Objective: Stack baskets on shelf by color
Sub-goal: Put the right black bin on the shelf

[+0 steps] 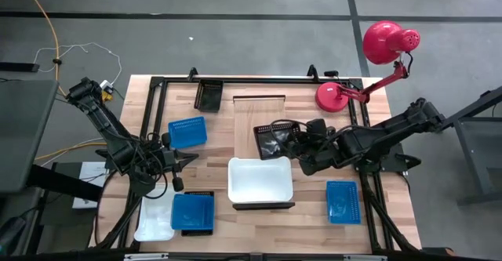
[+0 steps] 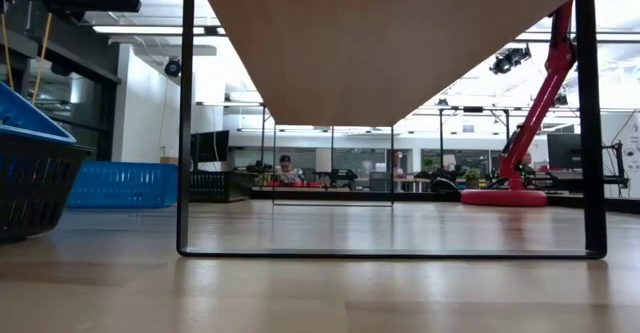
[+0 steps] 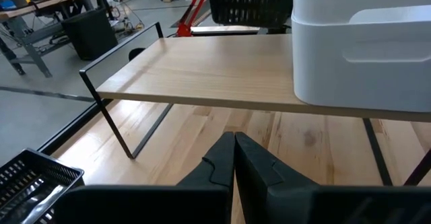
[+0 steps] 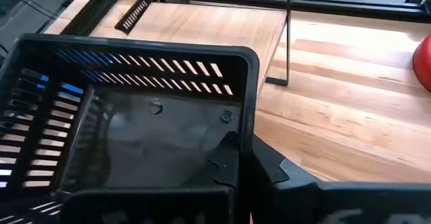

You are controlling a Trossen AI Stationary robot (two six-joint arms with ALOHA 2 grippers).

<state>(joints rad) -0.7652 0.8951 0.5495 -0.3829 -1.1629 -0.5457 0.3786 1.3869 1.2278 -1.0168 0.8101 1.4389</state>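
A black mesh basket [image 1: 274, 139] hangs over the middle of the pale wood shelf [image 1: 259, 112], with my right gripper [image 1: 296, 145] shut on it. A white basket [image 1: 260, 180] rests by its bottom on the shelf's near part. My left gripper [image 1: 184, 163] is shut and holds nothing; it is over the tabletop left of the shelf, pointing at it [image 3: 234, 158]. From there the black basket [image 3: 252, 2] shows beyond the white one [image 3: 363, 46]. My right gripper holds the black basket by the rim of its right-hand short wall [image 4: 242, 160], one finger [image 4: 229, 163] inside the basket and one outside. The fingers come slanting down from the table's right. The basket appears clear of the shelf board, tilted a little.
Blue baskets lie at the left [image 1: 188, 132] and near right [image 1: 343, 201]. A third blue one [image 1: 193, 212] sits on a black basket beside a white basket [image 1: 154, 222] at the near left. Another black basket [image 1: 209, 95] stands at the far edge, a red lamp [image 1: 337, 96] at the far right.
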